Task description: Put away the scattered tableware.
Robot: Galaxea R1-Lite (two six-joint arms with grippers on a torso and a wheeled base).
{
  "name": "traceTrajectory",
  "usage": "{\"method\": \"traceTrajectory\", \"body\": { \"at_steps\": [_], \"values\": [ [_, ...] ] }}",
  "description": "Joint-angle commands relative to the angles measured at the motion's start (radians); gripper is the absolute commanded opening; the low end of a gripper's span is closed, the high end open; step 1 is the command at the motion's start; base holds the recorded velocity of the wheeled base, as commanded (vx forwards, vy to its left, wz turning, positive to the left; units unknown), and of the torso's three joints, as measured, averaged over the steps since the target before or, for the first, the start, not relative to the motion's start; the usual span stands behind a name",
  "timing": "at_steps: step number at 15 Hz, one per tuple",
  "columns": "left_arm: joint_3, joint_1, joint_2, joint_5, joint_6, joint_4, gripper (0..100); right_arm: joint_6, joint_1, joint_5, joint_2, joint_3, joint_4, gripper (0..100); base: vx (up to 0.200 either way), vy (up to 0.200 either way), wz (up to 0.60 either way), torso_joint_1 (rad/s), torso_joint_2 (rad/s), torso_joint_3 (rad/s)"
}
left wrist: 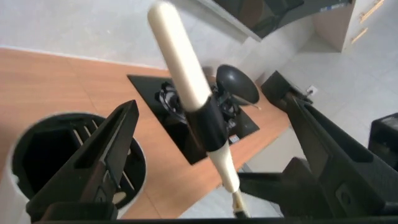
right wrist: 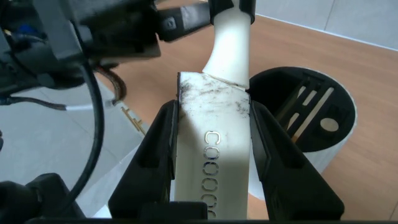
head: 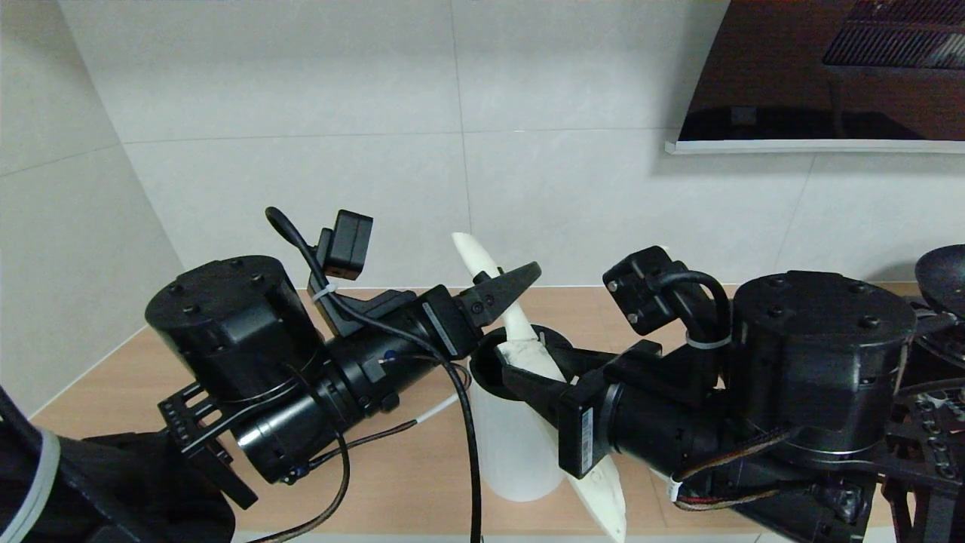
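A long white knife slants over the white utensil holder with a black divided top point(head: 513, 445) on the wooden counter. My right gripper point(head: 528, 377) is shut on its scuffed flat blade point(right wrist: 214, 162), just above the holder's rim point(right wrist: 345, 102). Its rounded handle point(left wrist: 177, 56), with a black band, rises up and back. My left gripper point(left wrist: 211, 106) is open, its fingers spread wide on either side of the handle without touching it. The holder's slots point(left wrist: 37, 155) are empty.
A black cooktop point(left wrist: 186, 134) lies in the counter to the right, with a dark round pan or ladle point(head: 942, 275) on it. A dark range hood point(head: 822, 75) hangs at the upper right. Tiled walls close off the back and left.
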Motion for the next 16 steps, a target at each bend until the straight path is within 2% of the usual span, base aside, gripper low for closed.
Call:
{"method": "traceTrajectory", "body": {
  "at_steps": [1,3,4,12,16],
  "values": [
    [0.001,-0.001,-0.002,-0.001,-0.001,0.002,100,0.000,0.005,0.000,-0.002,0.003,0.000,0,0.000,0.000,0.00,0.000,0.00,0.000],
    [0.002,-0.003,0.002,-0.001,-0.001,0.009,100,-0.001,0.005,-0.001,-0.003,0.006,0.000,0,0.000,0.000,0.00,0.000,0.00,0.000],
    [0.002,-0.003,0.001,-0.001,-0.001,0.012,0,-0.001,0.005,0.000,-0.003,0.006,0.000,0,0.000,0.000,0.00,0.000,0.00,0.000],
    [0.004,-0.003,0.006,-0.003,-0.001,0.012,0,-0.001,0.005,-0.001,-0.014,0.007,0.000,0,0.000,0.000,0.00,0.000,0.00,0.000],
    [0.004,-0.003,0.001,-0.009,-0.020,0.011,0,0.000,-0.001,-0.005,-0.016,0.004,0.000,0,0.000,0.000,0.00,0.000,0.00,0.000]
  ]
}}
